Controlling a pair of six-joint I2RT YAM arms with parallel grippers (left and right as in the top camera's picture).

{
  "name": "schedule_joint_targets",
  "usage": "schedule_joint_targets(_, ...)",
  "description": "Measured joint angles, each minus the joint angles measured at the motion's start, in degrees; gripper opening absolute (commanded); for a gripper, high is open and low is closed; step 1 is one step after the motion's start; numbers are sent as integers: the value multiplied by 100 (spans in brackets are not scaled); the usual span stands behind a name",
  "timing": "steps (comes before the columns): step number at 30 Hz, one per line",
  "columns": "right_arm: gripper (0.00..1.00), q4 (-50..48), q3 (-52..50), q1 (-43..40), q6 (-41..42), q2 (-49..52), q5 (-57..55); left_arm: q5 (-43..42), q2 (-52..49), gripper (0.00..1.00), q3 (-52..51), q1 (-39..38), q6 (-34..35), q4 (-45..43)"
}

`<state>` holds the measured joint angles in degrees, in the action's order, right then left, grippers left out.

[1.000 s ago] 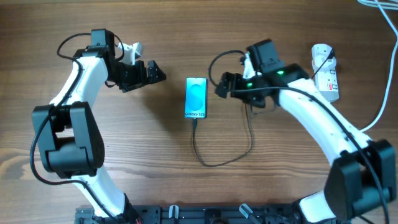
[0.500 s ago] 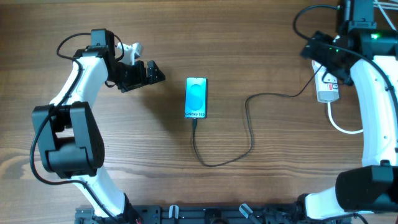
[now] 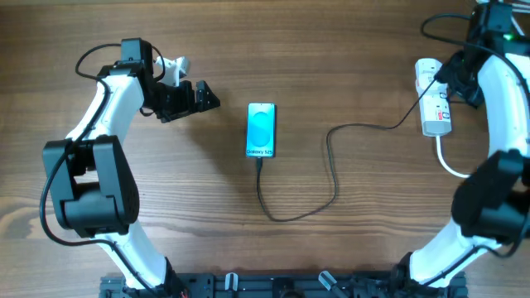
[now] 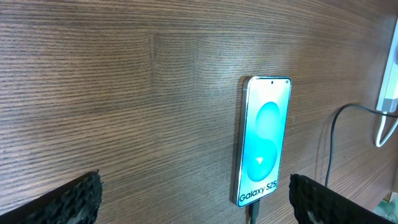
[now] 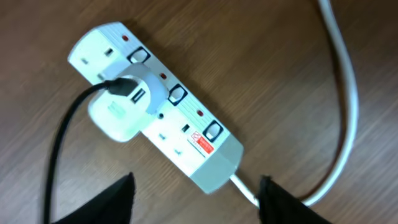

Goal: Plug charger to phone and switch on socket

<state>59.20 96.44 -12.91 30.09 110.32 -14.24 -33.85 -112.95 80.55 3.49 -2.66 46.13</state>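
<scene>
The phone (image 3: 261, 130) lies flat at the table's middle, cyan screen up, and it also shows in the left wrist view (image 4: 264, 143). The black charger cable (image 3: 331, 165) runs from the phone's bottom end, loops, and reaches the white socket (image 3: 433, 98) at the far right. In the right wrist view the cable (image 5: 62, 143) enters a white adapter (image 5: 121, 106) plugged into the socket (image 5: 186, 134). My right gripper (image 5: 196, 186) is open above the socket; it also shows overhead (image 3: 460, 83). My left gripper (image 3: 203, 95) is open and empty, left of the phone (image 4: 194, 186).
The socket's thick white cord (image 5: 345, 93) curves off to the right and shows overhead (image 3: 451, 165) below the socket. The socket carries three dark rocker switches (image 5: 177, 94) with red dots beside them. Another white cable (image 3: 509, 21) lies at the top right corner.
My right arm has swung from beside the phone to the far right, over the socket. The cable's far end has not moved and still sits at the socket. The left arm has not moved.
</scene>
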Motion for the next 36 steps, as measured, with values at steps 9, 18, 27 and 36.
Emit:
schedule_joint_targets(9, 79, -693, 0, -2, -20, 835, 376, 0, 2, 100, 2, 0, 0, -2)
schedule_joint_targets(18, 81, -807, 0, -4, -22, 835, 396, 0, 0, 100, 2, 2, 0, 0)
schedule_joint_targets(27, 81, -1023, -2, -4, -17, 1075, 372, 0, 0, 100, 0, 0, 0, 0)
schedule_joint_targets(36, 85, -868, 68, -33, -42, 1091, 527, 0, 0, 100, 0, 0, 0, 0)
